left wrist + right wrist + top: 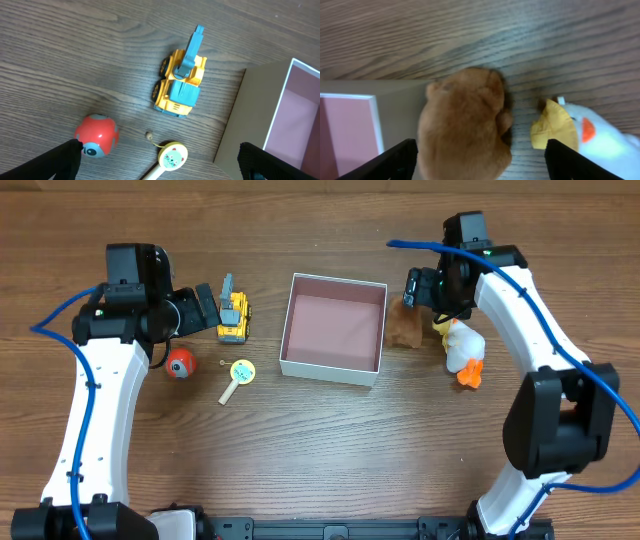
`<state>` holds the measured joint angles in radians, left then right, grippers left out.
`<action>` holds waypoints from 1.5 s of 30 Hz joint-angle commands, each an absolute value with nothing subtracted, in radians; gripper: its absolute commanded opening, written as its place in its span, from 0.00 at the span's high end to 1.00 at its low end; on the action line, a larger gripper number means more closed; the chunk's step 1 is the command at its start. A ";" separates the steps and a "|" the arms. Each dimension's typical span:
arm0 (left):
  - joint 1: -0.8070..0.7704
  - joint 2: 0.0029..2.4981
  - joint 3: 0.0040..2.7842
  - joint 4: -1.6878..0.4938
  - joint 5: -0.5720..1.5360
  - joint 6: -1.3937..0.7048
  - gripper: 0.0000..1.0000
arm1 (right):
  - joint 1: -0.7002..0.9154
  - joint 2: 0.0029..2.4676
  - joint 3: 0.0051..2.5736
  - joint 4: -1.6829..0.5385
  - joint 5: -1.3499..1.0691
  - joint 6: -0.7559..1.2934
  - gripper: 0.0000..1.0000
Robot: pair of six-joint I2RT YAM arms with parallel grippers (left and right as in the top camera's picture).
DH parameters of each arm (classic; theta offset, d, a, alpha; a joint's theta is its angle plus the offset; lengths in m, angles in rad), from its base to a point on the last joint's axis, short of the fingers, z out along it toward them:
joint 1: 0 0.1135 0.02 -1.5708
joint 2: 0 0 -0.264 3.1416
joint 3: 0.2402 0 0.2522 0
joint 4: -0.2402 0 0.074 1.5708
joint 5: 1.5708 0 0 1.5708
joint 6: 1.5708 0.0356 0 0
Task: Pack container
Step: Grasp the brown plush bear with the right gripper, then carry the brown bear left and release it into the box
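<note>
Beside the container [330, 370], the right claw [480, 156] hangs spread wide over a brown plush toy [462, 120], likely soft and light; grip mid-body.

container [328, 370] white, pink inside | digger [181, 87] yellow-blue | ball [96, 135] red | plush [462, 125] brown

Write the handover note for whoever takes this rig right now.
Left gripper: open, empty, hovering near the yellow truck.
Right gripper: open, one finger on either side of the brown plush, not closed on it.
Container: mid-table, nothing inside.
On the left arm's side of it: truck, red ball, yellow rattle.
On the right arm's side: plush beside its wall, white duck.
Done: nothing packed yet.
Left: all five toys. The plush looks like the likely first pick.
</note>
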<state>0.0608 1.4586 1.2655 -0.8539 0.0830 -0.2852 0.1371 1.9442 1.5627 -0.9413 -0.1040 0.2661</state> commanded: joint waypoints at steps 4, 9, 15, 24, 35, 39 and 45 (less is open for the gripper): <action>0.065 1.492 1.287 -0.856 0.097 -0.266 0.00 | 0.155 2.011 1.581 -0.934 -0.162 0.294 0.17; 0.065 1.504 1.287 -0.856 0.097 -0.266 0.00 | 0.192 2.056 1.569 -0.925 -0.177 0.292 0.17; 0.065 1.504 1.287 -0.856 0.097 -0.266 0.00 | 0.219 2.107 1.569 -0.924 -0.173 0.293 0.48; 0.065 1.504 1.287 -0.856 0.097 -0.266 0.00 | 0.216 2.098 1.579 -0.968 -0.023 0.293 0.96; 0.065 1.504 1.287 -0.856 0.097 -0.266 0.00 | 0.411 1.692 1.720 -1.065 0.004 0.420 0.96; 0.065 1.504 1.287 -0.856 0.097 -0.266 0.00 | 0.558 1.714 1.713 -0.982 0.002 0.557 0.96; 0.065 1.504 1.287 -0.856 0.097 -0.266 0.00 | 0.654 1.900 1.708 -0.937 0.119 0.755 0.96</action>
<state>0.0608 1.4956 1.2655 -0.8562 0.0834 -0.2852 0.6365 1.8225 1.7184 -0.9516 0.0448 0.6197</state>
